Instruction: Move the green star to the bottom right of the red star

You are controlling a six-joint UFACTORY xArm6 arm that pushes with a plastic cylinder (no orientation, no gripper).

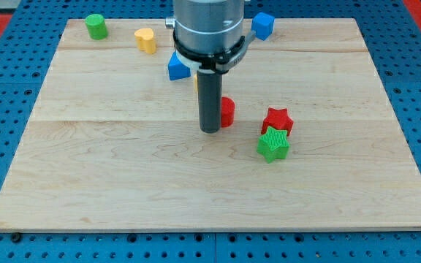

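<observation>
Tool: rod tip (210, 131) holds nothing, left of both stars.
Green star (272, 144): touches red star (277, 120), below-left.
Advice: push green star rightward from its left, sparing red star.

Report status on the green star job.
My tip down on the board, left of both stars, beside a red block. Green star touching the red star, just below it, slightly left. Path between clear.

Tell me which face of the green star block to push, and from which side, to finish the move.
Push the green star block on its left-facing points, coming from the view's left. It touches the red star block just above it, so it needs a rightward shove. My tip sits to its left, beside a red block.
</observation>
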